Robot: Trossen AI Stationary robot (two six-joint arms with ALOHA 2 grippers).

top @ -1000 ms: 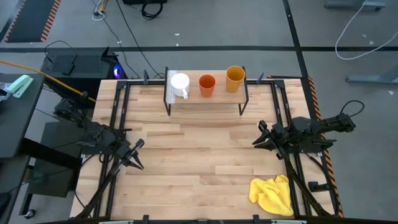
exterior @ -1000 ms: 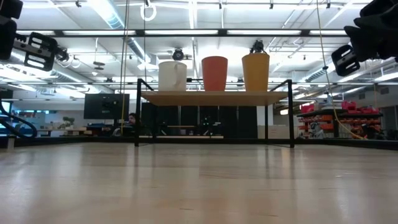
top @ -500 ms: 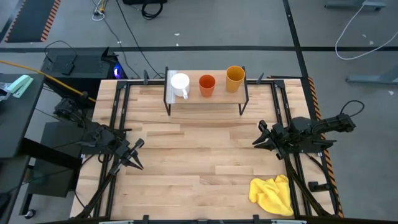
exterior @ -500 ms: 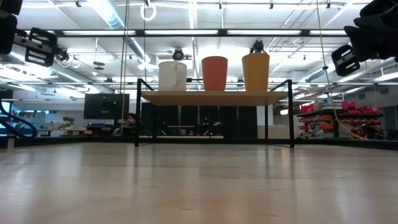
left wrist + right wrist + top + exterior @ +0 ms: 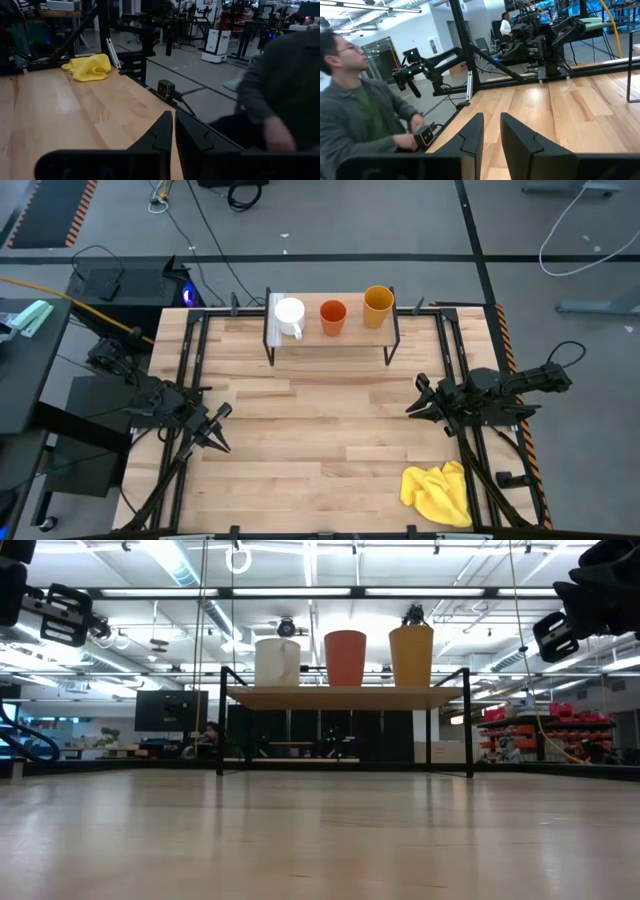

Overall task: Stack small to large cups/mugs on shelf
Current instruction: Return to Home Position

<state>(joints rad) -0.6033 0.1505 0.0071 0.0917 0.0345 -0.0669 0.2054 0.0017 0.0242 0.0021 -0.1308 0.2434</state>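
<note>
Three cups stand in a row on the light-wood shelf [image 5: 345,340] at the table's far edge: the white mug [image 5: 289,313] at its left end, the orange-red cup [image 5: 332,315] in the middle, the taller mustard-yellow cup [image 5: 377,305] at the right. In the low view, the white mug [image 5: 277,662], orange-red cup [image 5: 345,658] and mustard-yellow cup [image 5: 411,656] rest upright on their bases on the shelf [image 5: 345,697]. My left gripper [image 5: 222,430] hovers near the table's left edge, shut and empty. My right gripper [image 5: 413,398] hovers on the right side, open by a narrow gap, empty.
A crumpled yellow cloth [image 5: 438,493] lies at the table's near right corner. Black frame rails run along both table sides. The wood between the arms and the shelf is bare. A person [image 5: 360,115] is beside the table beyond its near edge.
</note>
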